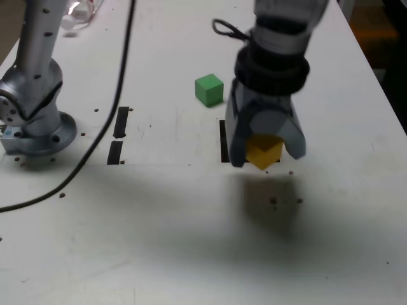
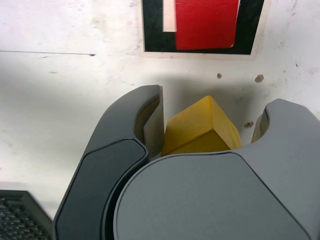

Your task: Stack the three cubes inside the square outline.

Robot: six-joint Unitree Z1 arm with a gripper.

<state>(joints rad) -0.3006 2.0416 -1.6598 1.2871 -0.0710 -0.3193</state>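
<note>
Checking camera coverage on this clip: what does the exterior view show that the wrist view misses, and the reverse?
Only the exterior view shows the small green cube on the white table, the two short black tape strips and the arm's silver base. Only the wrist view shows the red cube lying inside the black tape square outline. Both show the grey gripper clamped on the yellow cube, tilted corner-down.

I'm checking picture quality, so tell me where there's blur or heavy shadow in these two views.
Exterior view: soft overall, the gripper blurred, a dark shadow on the table beneath it. Wrist view: sharper, the yellow cube crisp, shadow just beyond it.
</note>
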